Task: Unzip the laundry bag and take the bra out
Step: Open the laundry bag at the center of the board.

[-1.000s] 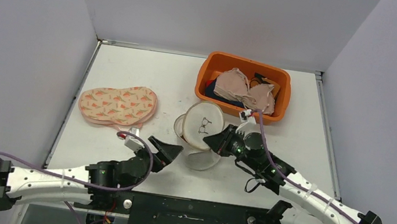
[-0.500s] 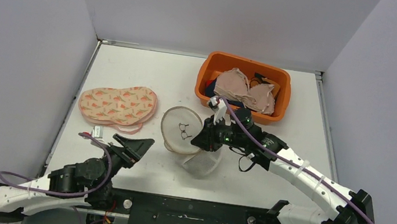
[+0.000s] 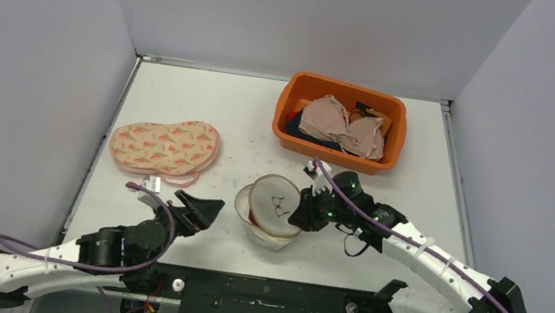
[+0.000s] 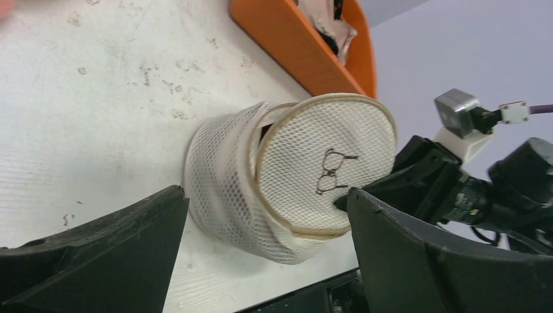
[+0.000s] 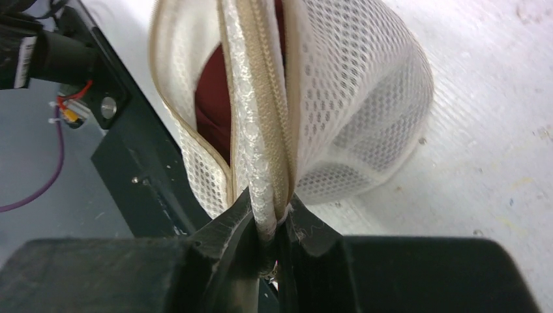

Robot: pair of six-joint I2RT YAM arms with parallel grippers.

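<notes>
The round white mesh laundry bag sits upright near the table's front, and its lid with a glasses emblem stands partly unzipped. My right gripper is shut on the beige zipper edge at the bag's right side. In the right wrist view, dark red fabric of the bra shows through the gap. My left gripper is open just left of the bag and touches nothing. In the left wrist view the bag sits ahead between its wide fingers.
An orange bin with a beige bra and dark clothes stands at the back right. A peach carrot-print pouch lies at the left. A black frame rail runs along the near edge.
My right gripper has swung the lid back right and nearer, still gripping the zipper edge. The left gripper has moved away from the bag and opened a little wider.
</notes>
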